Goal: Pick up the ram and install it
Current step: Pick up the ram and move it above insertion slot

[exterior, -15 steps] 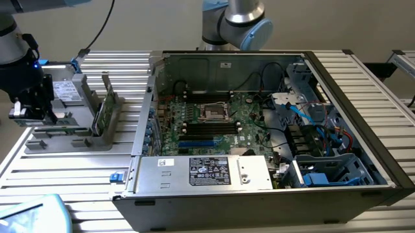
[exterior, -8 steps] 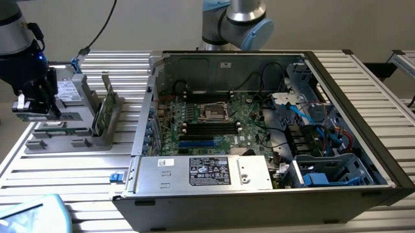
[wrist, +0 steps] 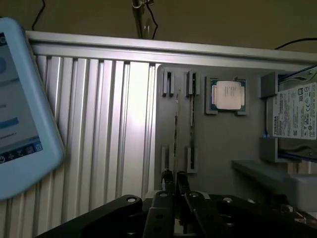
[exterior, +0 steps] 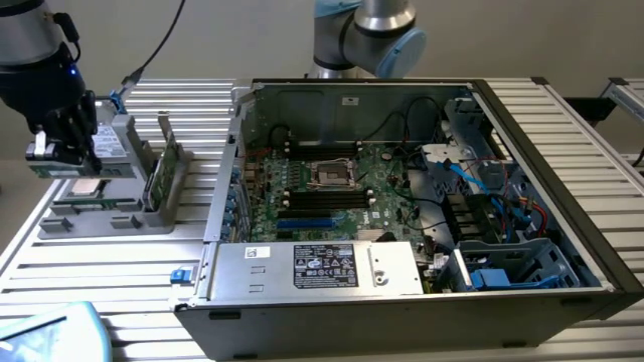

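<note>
Slatted metal bench [exterior: 101, 256], edge at the exterior view's left: the ram [exterior: 50, 172] looks pinched in the near-closed gripper [exterior: 60, 160], just above the grey fixture [exterior: 101, 226]. With such a skinny grip, I reckon it could tilt or slip onto the processor [exterior: 86, 188].

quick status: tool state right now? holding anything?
tool: closed on the ram, lifted above the grey tray.
</note>
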Available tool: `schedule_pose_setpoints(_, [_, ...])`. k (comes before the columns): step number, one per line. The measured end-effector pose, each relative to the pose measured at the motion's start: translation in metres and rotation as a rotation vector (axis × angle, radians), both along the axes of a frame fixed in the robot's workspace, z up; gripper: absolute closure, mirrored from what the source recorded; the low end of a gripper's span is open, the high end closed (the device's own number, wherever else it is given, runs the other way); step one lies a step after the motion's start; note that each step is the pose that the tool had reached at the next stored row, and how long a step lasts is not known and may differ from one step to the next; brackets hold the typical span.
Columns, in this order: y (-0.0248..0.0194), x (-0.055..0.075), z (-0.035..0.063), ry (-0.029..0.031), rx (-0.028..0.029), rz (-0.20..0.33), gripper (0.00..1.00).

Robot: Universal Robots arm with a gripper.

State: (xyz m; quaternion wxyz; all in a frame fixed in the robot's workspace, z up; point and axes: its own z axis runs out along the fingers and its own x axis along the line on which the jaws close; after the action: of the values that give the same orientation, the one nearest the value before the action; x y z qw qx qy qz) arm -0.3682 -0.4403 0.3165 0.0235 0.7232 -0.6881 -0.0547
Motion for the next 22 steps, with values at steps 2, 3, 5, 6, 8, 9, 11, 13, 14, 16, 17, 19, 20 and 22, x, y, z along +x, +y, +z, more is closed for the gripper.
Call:
schedule_pose_setpoints(2, [-0.0004, 0.006, 0.0053, 0.0027, 0.0009, 0.000, 0.86])
schedule_pose_setpoints(3, [-0.0006, 0.010, 0.0076, 0.0039, 0.0015, 0.000, 0.86])
schedule_pose_setpoints(5, [-0.0008, 0.017, 0.0124, 0.0058, 0.0027, 0.000, 0.86])
schedule_pose_setpoints(6, [-0.0009, 0.020, 0.0148, 0.0067, 0.0032, 0.000, 0.86])
schedule_pose_setpoints(8, [-0.0012, 0.027, 0.0195, 0.0082, 0.0046, 0.000, 0.86])
schedule_pose_setpoints(9, [-0.0012, 0.031, 0.0220, 0.0089, 0.0054, 0.000, 0.86])
schedule_pose_setpoints(11, [-0.0013, 0.039, 0.0267, 0.0099, 0.0071, 0.000, 0.86])
schedule_pose_setpoints(13, [-0.0014, 0.047, 0.0314, 0.0106, 0.0089, 0.000, 0.86])
schedule_pose_setpoints(14, [-0.0014, 0.051, 0.0340, 0.0109, 0.0098, 0.000, 0.86])
schedule_pose_setpoints(16, [-0.0015, 0.059, 0.0393, 0.0113, 0.0116, 0.001, 0.86])
schedule_pose_setpoints(17, [-0.0015, 0.064, 0.0420, 0.0114, 0.0125, 0.001, 0.86])
schedule_pose_setpoints(19, [-0.0016, 0.072, 0.0473, 0.0118, 0.0141, 0.001, 0.86])
schedule_pose_setpoints(20, [-0.0016, 0.076, 0.0500, 0.0120, 0.0150, 0.001, 0.86])
schedule_pose_setpoints(22, [-0.0018, 0.085, 0.0551, 0.0128, 0.0159, 0.001, 0.86])
